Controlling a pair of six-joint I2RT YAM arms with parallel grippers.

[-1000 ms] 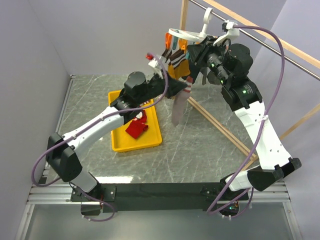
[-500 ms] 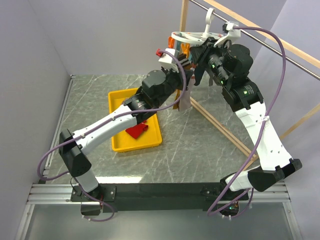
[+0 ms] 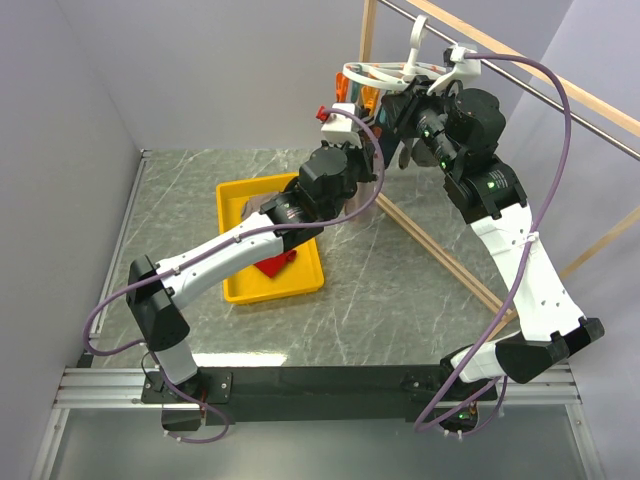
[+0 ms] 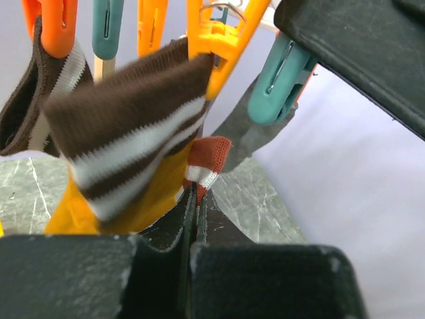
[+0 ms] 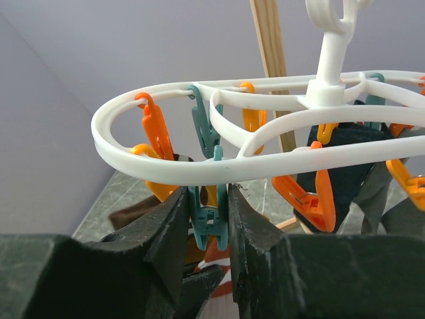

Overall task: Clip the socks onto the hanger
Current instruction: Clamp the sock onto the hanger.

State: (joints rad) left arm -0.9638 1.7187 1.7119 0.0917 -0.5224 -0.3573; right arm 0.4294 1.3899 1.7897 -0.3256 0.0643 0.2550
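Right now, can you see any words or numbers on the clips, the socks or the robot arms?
No text can be read anywhere.
The white hanger, the teal clip in the right gripper and the striped sock: plain.
The rust-cuffed sock in the left gripper: stripes only.
The yellow tray: plain.

My left gripper [image 4: 192, 219] has hanging socks [image 4: 126, 133] and clips [image 4: 282, 80] crowding overhead (my right arm's [image 4: 358, 46] black bulk too); leftward and to the front, over the tray and table, lies open space.
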